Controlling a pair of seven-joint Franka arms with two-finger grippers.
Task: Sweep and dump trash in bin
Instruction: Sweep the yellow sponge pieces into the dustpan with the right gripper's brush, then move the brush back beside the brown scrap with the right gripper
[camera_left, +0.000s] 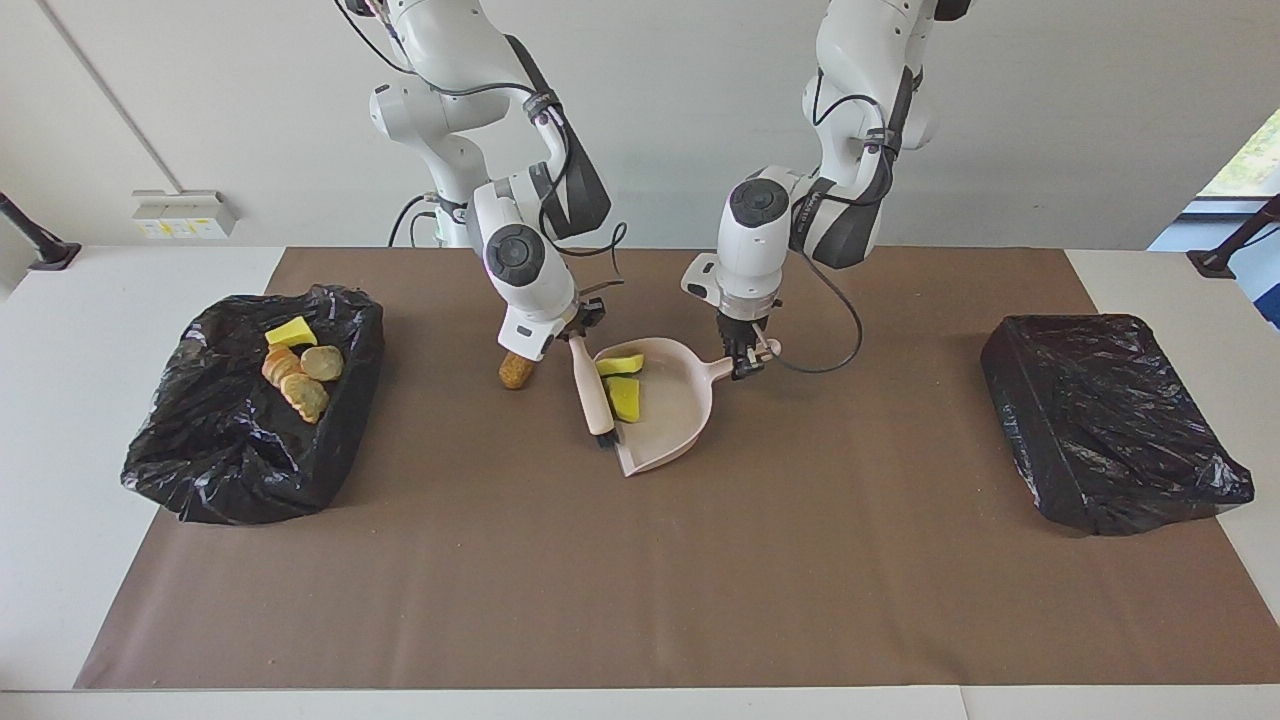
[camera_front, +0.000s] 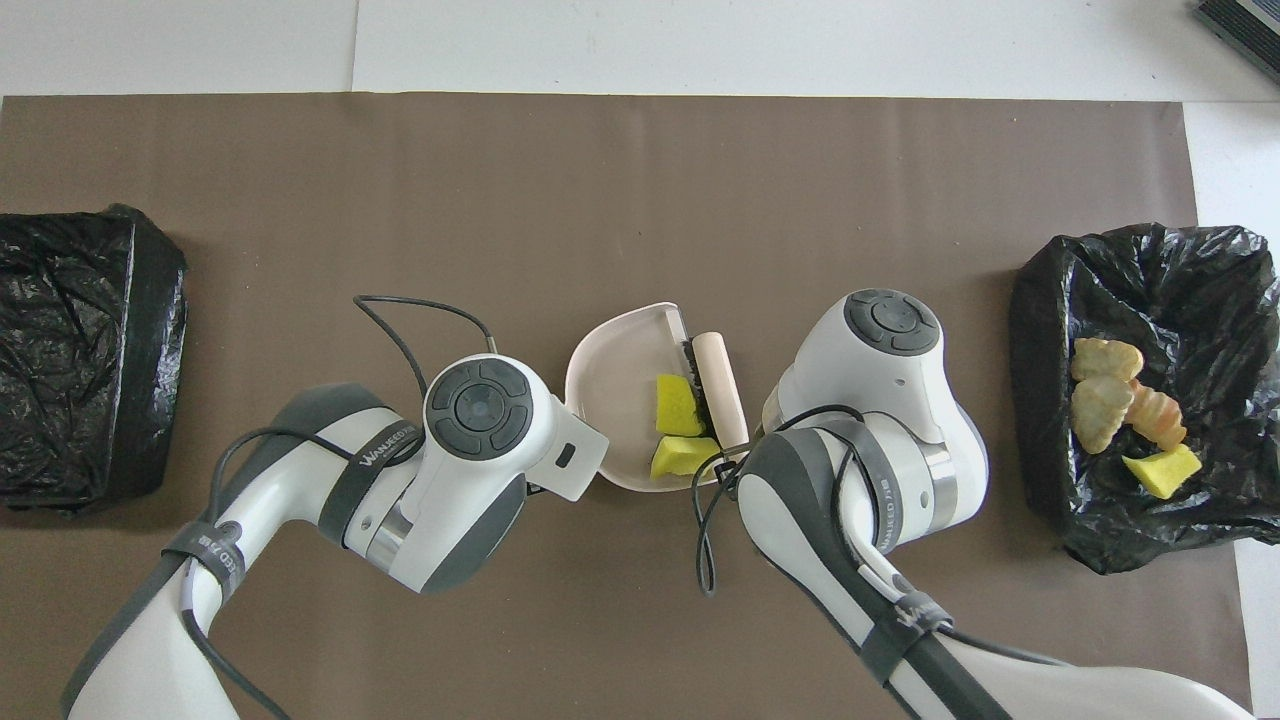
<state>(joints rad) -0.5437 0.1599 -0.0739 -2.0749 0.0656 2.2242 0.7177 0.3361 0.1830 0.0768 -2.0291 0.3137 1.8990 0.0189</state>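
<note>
1. The right gripper (camera_left: 585, 322), clamped on the brush (camera_left: 592, 395), holds its bristles at the dustpan (camera_left: 672, 425) mouth; a good stroke ends deep inside.
2. The left gripper (camera_left: 745, 362) grips the dustpan handle; it should keep the lip flat.
3. Two yellow sponge chunks (camera_left: 622, 385) lie in the pan beside the bristles; a tan lump (camera_left: 516, 370) sits outside, under the right gripper's wrist.
</note>
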